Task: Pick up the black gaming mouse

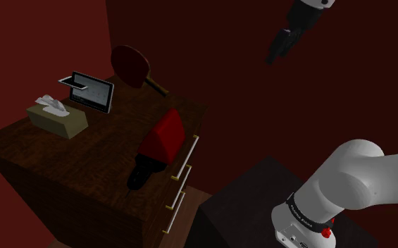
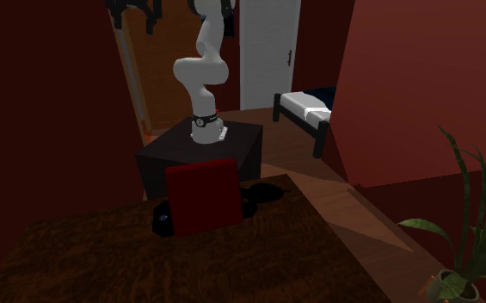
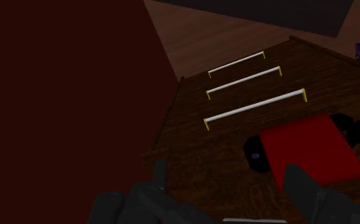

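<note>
— Where was the black mouse [image 1: 141,173]?
— On the dresser [image 1: 84,151], at its drawer-front edge, tucked against the red wedge [image 1: 163,135].
— And your gripper [image 1: 280,46]?
— The shoulder view put it high above, well apart. The wrist view showed its fingers [image 3: 306,189] spread wide, holding nothing.

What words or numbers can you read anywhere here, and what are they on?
None can be read.
Black band on the arm's base: white letters, too small to read.
Tablet screen: blurred, no words I can make out.
Black mouse, tissue box: no writing shows.
</note>
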`<state>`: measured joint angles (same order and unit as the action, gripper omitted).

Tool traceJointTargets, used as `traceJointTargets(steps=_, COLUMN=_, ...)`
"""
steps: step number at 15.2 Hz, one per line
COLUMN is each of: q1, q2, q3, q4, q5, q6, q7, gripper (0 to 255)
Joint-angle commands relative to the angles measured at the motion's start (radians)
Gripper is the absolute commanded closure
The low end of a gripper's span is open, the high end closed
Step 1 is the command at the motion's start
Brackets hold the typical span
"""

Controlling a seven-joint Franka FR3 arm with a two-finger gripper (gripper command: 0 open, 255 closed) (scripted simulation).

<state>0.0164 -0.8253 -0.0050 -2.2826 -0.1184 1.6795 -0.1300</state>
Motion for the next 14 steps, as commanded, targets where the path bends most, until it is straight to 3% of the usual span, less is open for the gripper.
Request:
traceJointTargets(steps=1, q1=0.000, q2=0.000, q3=0.000, q4=0.000, q5=0.000, q6=0.000, q7=0.000, gripper=0)
traceJointTargets(steps=8, q1=-0.006, q2=-0.072, q3=0.145, q4=-0.191, q5=0.095, q6=0.093, q7=0.260, gripper=0)
traceJointTargets(steps=14, q1=0.004, q2=-0.065, q3=0.292, q4=-0.297, q5=0.197, q6=0.191, q7=0.489, gripper=0)
